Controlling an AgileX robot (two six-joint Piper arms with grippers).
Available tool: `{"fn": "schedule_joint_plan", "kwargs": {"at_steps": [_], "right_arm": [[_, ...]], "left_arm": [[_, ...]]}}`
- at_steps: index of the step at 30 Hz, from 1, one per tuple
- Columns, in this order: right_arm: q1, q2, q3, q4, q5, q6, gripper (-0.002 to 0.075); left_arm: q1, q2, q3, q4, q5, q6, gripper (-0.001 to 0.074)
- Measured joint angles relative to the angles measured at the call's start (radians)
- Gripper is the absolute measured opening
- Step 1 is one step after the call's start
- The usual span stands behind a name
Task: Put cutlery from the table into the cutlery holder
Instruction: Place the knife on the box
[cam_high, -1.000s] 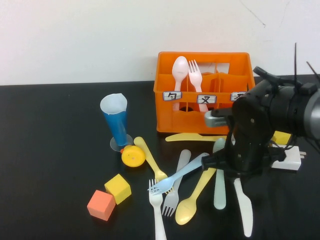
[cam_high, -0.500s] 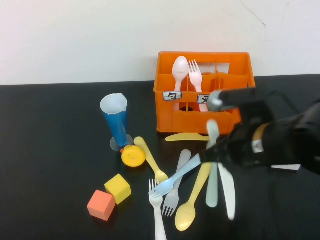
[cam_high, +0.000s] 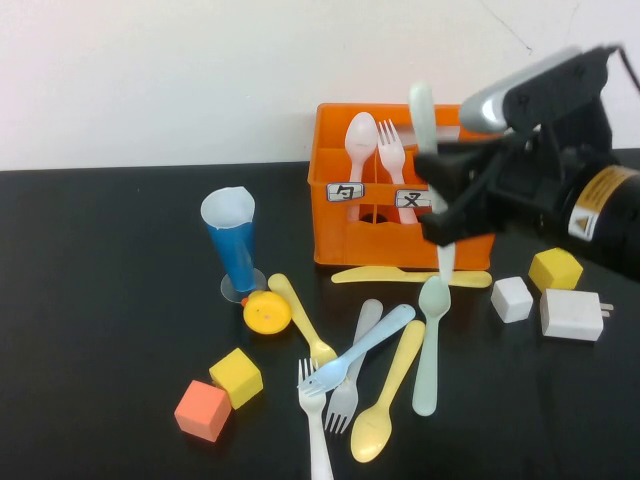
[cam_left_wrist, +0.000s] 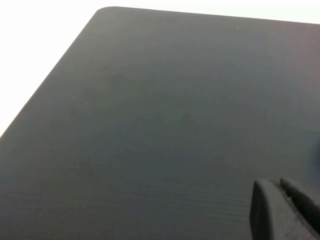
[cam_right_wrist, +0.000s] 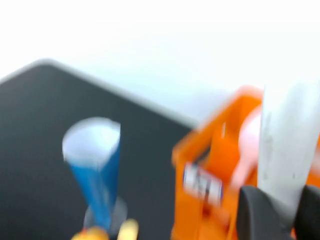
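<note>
My right gripper is shut on a white knife and holds it upright, above the table and in front of the orange cutlery holder. The holder has a pink spoon and a pink fork in it. On the black table lie a yellow knife, a pale green spoon, a yellow spoon, a blue fork and other forks. In the right wrist view the gripper clamps the knife. My left gripper is shut and empty over bare table.
A blue cup stands left of the holder, with a yellow round toy beside it. A yellow cube and an orange cube lie front left. A white cube, another yellow cube and a white plug lie right.
My right gripper has lifted the white knife off the table and swung it from lying low to upright in front of the holder.
</note>
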Motion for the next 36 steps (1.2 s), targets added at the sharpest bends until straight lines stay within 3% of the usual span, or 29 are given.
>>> {"fn": "schedule_joint_plan", "kwargs": {"at_steps": [5,14,27,36], "right_arm": [[0.0,0.0,0.001,0.229,-0.246,-0.296,0.0149],[0.0,0.11,0.001,0.336,-0.677,-0.44,0.0149],[-0.002,0.265,0.001,0.388,-0.803,-0.494,0.0149],[-0.082,0.245,-0.008,0.425,-0.817,-0.498,0.0148]], "left_arm": [[0.0,0.0,0.0,0.0,0.0,-0.002,-0.0001],[0.0,0.0,0.0,0.0,0.0,-0.002,-0.0001],[0.0,0.0,0.0,0.0,0.0,-0.002,-0.0001],[0.0,0.0,0.0,0.0,0.0,-0.002,-0.0001]]}}
